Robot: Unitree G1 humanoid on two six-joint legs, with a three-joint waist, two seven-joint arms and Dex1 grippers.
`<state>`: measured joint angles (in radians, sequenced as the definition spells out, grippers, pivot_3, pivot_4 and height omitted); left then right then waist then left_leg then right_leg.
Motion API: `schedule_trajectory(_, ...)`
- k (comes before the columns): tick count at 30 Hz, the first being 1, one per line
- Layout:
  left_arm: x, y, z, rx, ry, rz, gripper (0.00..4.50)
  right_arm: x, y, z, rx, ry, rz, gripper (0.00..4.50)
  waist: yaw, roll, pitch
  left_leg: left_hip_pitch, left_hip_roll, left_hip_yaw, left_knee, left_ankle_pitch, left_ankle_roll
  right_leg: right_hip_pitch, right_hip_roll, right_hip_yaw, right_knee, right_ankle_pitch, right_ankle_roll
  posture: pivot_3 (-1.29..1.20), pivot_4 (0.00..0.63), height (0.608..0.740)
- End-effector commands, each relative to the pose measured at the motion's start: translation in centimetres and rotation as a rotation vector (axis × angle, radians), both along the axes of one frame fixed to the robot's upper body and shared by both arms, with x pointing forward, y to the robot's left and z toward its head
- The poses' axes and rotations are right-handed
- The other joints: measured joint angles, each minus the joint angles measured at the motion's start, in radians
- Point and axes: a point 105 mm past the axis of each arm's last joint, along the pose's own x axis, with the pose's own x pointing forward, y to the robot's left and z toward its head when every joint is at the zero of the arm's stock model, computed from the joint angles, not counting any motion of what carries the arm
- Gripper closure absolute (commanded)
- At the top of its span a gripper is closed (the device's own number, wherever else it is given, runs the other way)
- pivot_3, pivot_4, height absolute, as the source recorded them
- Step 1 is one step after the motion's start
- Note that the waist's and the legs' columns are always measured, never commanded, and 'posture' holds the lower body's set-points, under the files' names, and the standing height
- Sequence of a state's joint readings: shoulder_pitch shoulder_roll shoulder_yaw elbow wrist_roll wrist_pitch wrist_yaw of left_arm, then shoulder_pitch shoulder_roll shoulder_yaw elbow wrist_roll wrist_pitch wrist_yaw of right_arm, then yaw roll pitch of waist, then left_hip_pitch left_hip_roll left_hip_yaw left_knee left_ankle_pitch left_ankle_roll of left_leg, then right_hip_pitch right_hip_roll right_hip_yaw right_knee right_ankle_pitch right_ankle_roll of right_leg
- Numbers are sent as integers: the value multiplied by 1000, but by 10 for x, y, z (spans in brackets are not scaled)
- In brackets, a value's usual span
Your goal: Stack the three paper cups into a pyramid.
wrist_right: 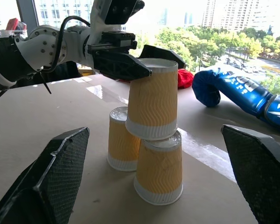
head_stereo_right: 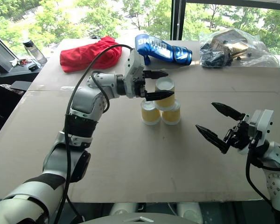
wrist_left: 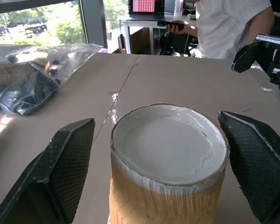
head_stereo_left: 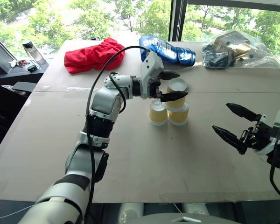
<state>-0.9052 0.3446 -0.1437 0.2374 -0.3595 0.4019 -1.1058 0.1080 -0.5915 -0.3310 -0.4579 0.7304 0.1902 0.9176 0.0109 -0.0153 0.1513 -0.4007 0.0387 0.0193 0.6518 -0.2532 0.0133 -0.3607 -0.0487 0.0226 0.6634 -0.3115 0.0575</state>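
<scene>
**Topping the pyramid: third cup placed, tool let go**

Straddling the uppermost yellow-tan paper cup (wrist_right: 153,98), the left tool (head_stereo_left: 170,86) has its two black fingers spread apart, one on each side of the cup's white upturned base; the left wrist view shows a gap between each finger and the cup wall, so nothing is gripped. That cup stands upside down on the other two ribbed paper cups, the left one (head_stereo_left: 157,113) and the right one (head_stereo_left: 179,115), which sit side by side and touching on the tan cardboard-covered table (head_stereo_left: 144,158). From the right wrist view the top cup seems to rest mostly on the nearer lower cup, overhanging toward the other, so its seat looks a little off-centre.

The right tool (head_stereo_left: 233,122) hangs well to the side over bare table, fingers wide and empty.

By my reading the stacking itself is done: two below, one above. What is left is drawing the left tool away sideways without brushing the top cup.
</scene>
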Motion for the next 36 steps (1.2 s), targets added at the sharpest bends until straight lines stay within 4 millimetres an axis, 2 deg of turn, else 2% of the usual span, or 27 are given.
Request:
schedule_trajectory(1,-10,3,26,-66,-64,-17,59,-1,0,9,-3,-44,-2,0,0,0,0,0,0,0,0,0,0,0,0,0,0,0,0,0,150,740)
schedule_trajectory(7,-18,15,57,-164,-116,17,59,0,-1,7,-2,-38,-3,0,0,0,0,0,0,0,0,0,0,0,0,0,0,0,0,0,150,740)
schedule_trajectory(10,-32,37,73,-224,-120,31,59,1,-6,1,10,-18,-21,0,-6,0,0,0,0,0,0,0,0,0,0,0,0,0,0,0,150,740)
schedule_trajectory(12,-38,53,72,-242,-104,71,59,2,-12,-6,9,0,-40,0,-11,1,0,0,1,0,0,0,0,0,0,0,0,0,0,0,150,740)
schedule_trajectory(14,-38,73,54,-208,-74,171,59,3,-20,-16,1,21,-63,0,-15,1,-1,1,1,0,0,0,0,0,0,0,1,0,0,0,150,740)
schedule_trajectory(16,-40,93,24,-130,-33,273,59,5,-28,-25,-10,38,-92,0,-20,2,-1,2,1,0,0,0,0,1,0,1,1,0,0,0,150,740)
schedule_trajectory(20,-43,134,-27,-82,63,502,59,8,-41,-44,-41,60,-138,0,-24,1,0,2,2,2,-1,0,0,1,-1,2,1,0,0,0,150,740)
schedule_trajectory(23,-55,155,-68,-16,111,618,59,7,-46,-57,-81,85,-131,0,-19,1,-1,2,2,1,0,-2,3,1,-2,1,2,0,0,0,150,740)
schedule_trajectory(25,-67,159,-92,39,139,655,59,6,-47,-65,-109,99,-113,0,-20,1,-1,3,3,2,0,-2,4,1,-2,2,1,0,0,0,150,740)
schedule_trajectory(29,-94,145,-142,131,200,677,59,6,-45,-74,-148,121,-84,0,-19,1,-1,3,2,2,-1,-2,4,2,-5,2,1,0,0,0,150,740)
schedule_trajectory(36,-105,140,-163,129,212,691,59,10,-46,-83,-151,135,-87,0,-13,3,-2,7,2,0,-1,-3,4,7,-5,3,1,0,-1,0,150,740)
